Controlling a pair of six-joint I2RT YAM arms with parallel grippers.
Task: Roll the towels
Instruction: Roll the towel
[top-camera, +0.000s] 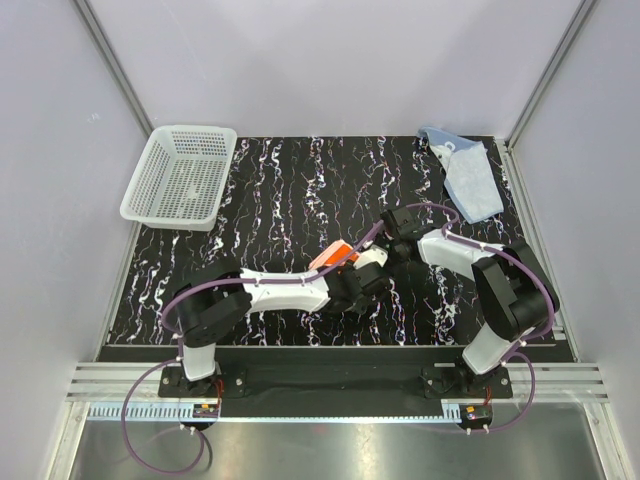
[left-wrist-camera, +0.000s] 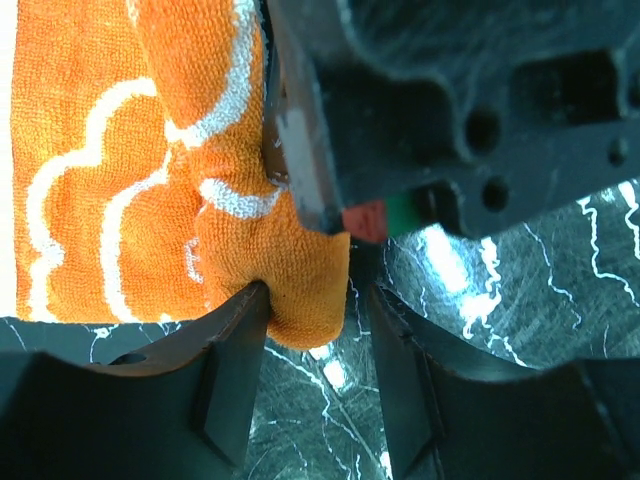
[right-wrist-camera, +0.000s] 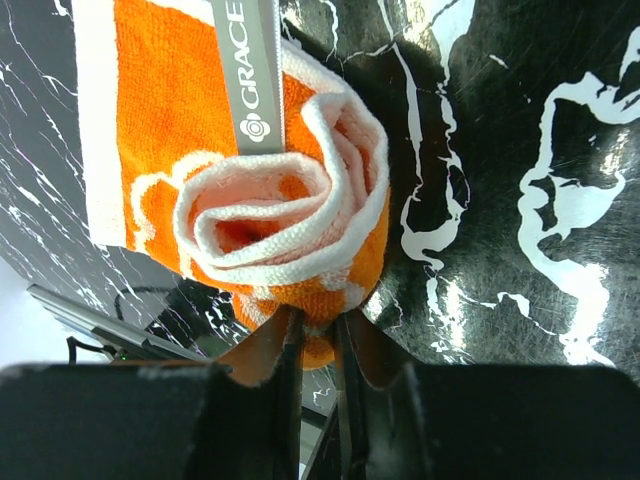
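The orange towel (top-camera: 328, 258) with white prints lies mid-table, partly rolled; its spiral end shows in the right wrist view (right-wrist-camera: 290, 215). My right gripper (right-wrist-camera: 315, 335) is shut on the roll's lower edge; from above it (top-camera: 388, 245) sits at the towel's right end. My left gripper (left-wrist-camera: 318, 325) is open, its left finger (left-wrist-camera: 235, 350) touching the towel's corner (left-wrist-camera: 300, 290), its right finger apart from it; from above it (top-camera: 362, 280) is just in front of the towel. The light blue towel (top-camera: 470, 175) lies crumpled at the far right corner.
A white mesh basket (top-camera: 180, 175) stands at the far left of the black marbled table (top-camera: 290, 180). Grey walls and metal frame posts enclose the table on three sides. The two arms crowd together near the table's middle front.
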